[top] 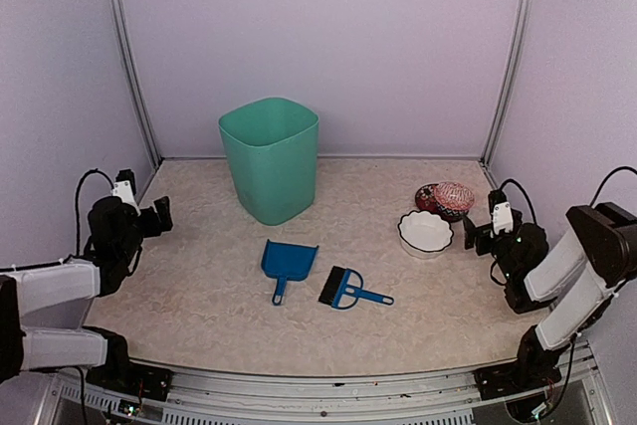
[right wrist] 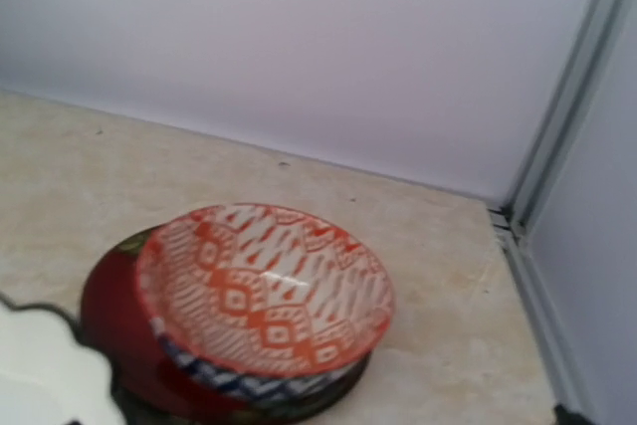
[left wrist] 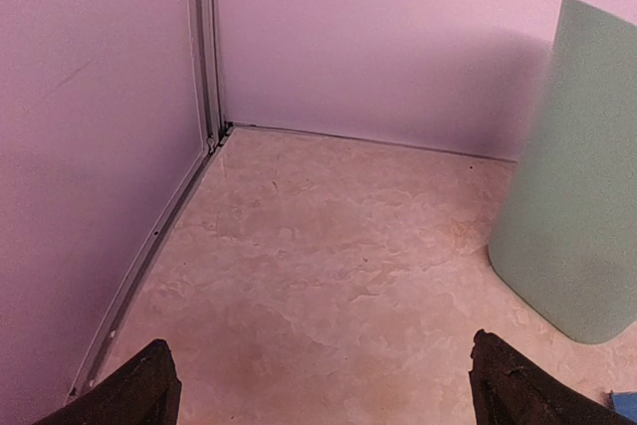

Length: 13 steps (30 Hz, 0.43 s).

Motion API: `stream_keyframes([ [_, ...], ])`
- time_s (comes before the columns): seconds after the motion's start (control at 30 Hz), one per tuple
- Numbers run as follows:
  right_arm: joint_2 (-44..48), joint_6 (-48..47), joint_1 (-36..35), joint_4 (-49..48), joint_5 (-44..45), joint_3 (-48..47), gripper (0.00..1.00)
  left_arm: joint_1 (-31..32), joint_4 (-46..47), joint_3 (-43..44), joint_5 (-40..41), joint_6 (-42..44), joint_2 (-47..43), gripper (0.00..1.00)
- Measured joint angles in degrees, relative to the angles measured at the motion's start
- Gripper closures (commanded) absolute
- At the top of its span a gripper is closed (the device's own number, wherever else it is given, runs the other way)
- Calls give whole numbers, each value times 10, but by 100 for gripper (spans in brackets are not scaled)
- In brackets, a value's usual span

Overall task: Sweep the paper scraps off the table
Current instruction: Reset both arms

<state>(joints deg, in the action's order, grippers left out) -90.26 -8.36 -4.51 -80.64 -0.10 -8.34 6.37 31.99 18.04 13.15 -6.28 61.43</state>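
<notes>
Both arms moving over table (top: 199,286): left gripper (left wrist: 328,395) at left edge, right gripper (top: 478,234) at right edge by white bowl (top: 425,232), fingers spread, empty. Blue dustpan (top: 288,264) and brush (top: 348,289) lie mid-front, green bin (top: 271,158) behind. No paper scraps visible anywhere; sweeping likely not begun, or nothing left.

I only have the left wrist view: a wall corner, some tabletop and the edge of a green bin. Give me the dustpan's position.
Observer: The blue dustpan lies in front of the green bin, on the arms' side, with its handle pointing to the near edge.
Operator: Now locate the brush.
Observer: The blue brush lies just right of the dustpan, not touching it, with its bristles toward the pan.
Operator: Report the right side.
Observer: A white bowl sits farther right. Just behind it, a red-patterned bowl is stacked on a dark red dish.
</notes>
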Motion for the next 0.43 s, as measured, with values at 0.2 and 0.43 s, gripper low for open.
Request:
stream_keyframes([
  [0.2,-2,29,7,5,32,-24,0,-6,56,1,-27,25,77,1],
  [0.43,-2,41,10,14,43,-28,0,-13,126,12,-47,54,165,1],
])
